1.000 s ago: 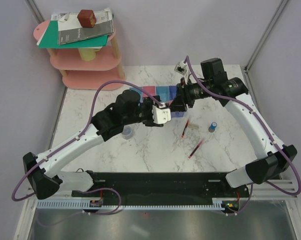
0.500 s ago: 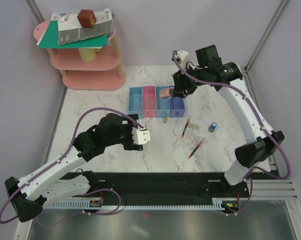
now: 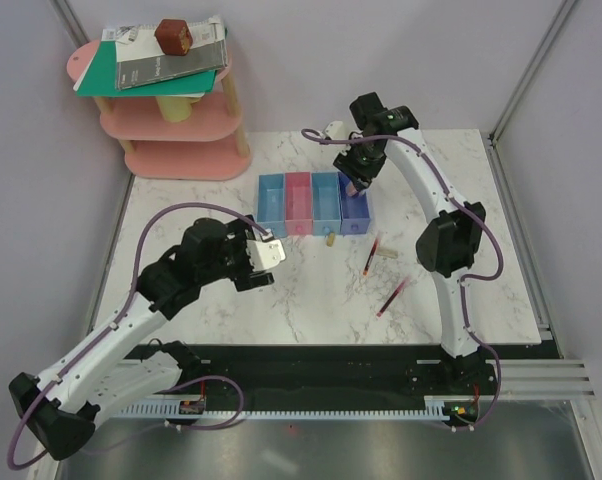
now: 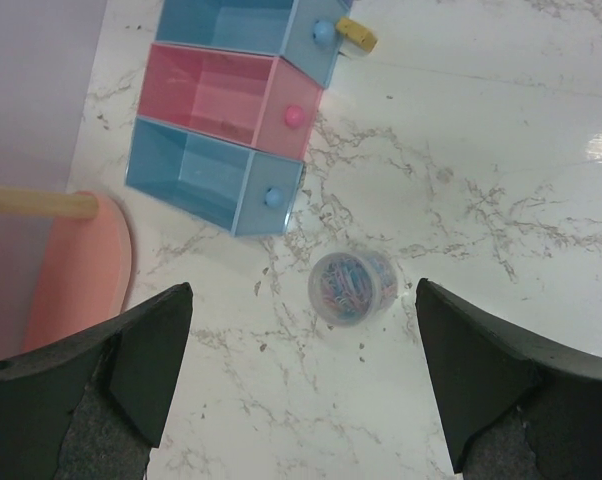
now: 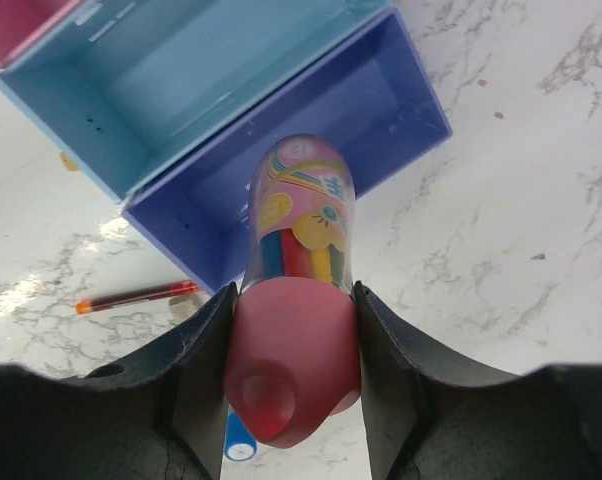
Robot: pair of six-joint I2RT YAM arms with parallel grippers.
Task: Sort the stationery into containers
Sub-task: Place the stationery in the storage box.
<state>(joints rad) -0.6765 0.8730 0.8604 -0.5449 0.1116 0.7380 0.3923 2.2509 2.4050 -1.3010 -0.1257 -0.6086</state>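
Your right gripper (image 5: 293,292) clamps the pink-capped, rainbow-printed plastic tube (image 5: 301,215) over the purple-blue plastic bin (image 5: 421,95). Released off-centre, it could catch the rim and tumble out. Your left gripper (image 4: 301,288) gapes wide, empty.

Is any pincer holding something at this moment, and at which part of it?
The right pincer grips the pink-yellow tube by its plain pink end, over the purple-blue bin. The left pincer is open and holds nothing.

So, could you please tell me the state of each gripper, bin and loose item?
Left gripper: open, empty.
Right gripper: shut on the pink-yellow tube.
Pink-yellow tube: held above the purple-blue bin.
Light blue bin: empty.
Pink bin: empty.
Clear tub: standing on the table.
Red pens: lying loose.
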